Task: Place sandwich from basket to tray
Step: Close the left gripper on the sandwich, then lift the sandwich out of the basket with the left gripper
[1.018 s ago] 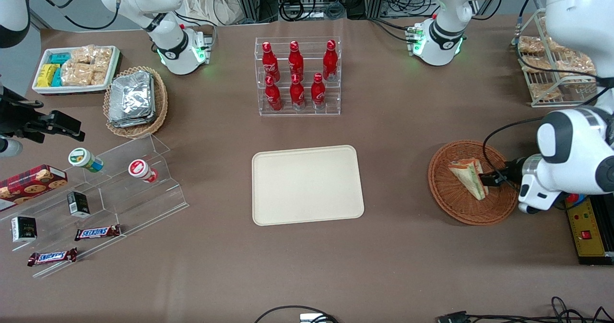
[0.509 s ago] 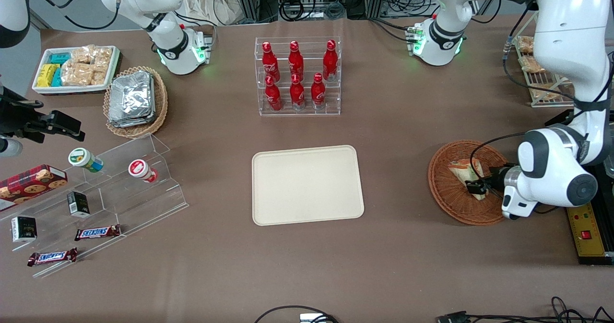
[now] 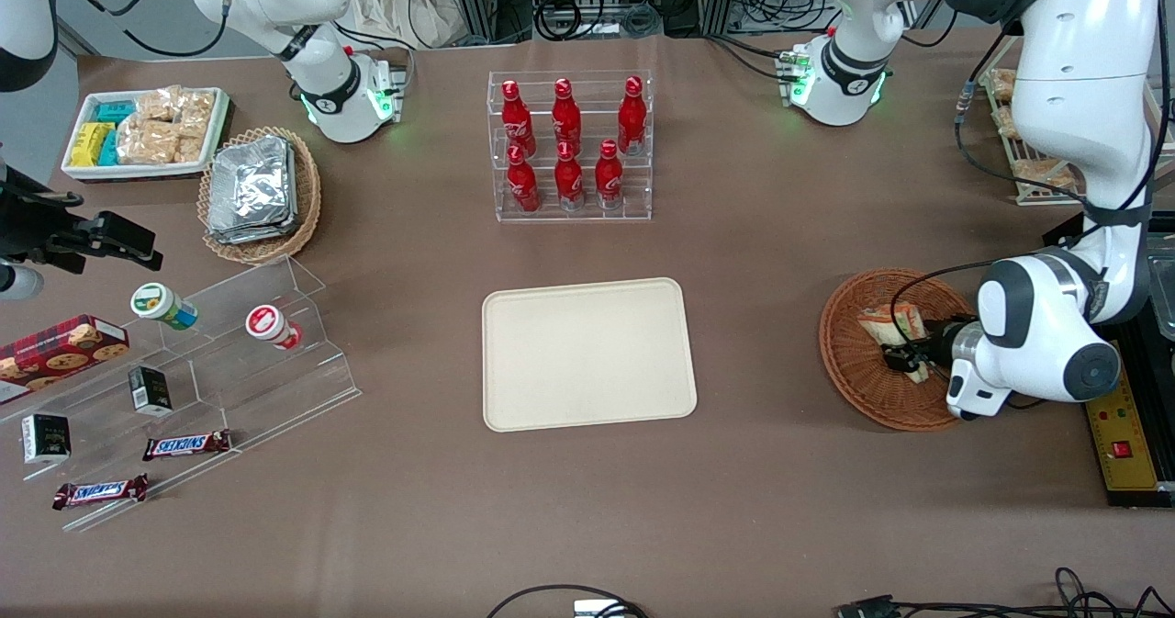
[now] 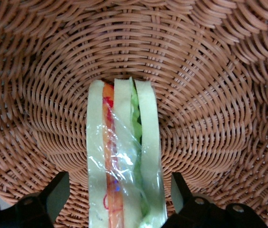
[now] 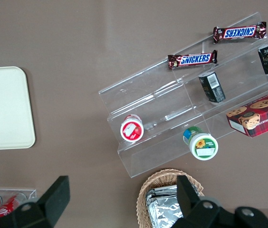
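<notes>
Hand (image 4: 117, 199) open astride sandwich (image 4: 124, 161)

6 red bottles (image 3: 569, 145) stand in a clear rack (image 3: 571, 209).

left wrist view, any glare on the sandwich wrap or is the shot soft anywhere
Left wrist view: the wrap on the sandwich catches small white highlights, yet the fillings read clearly; the basket weave is sharp, and the open gripper fingers straddling the sandwich are dark. Front view: even light, only soft shadows, and the tray shows no glare.
</notes>
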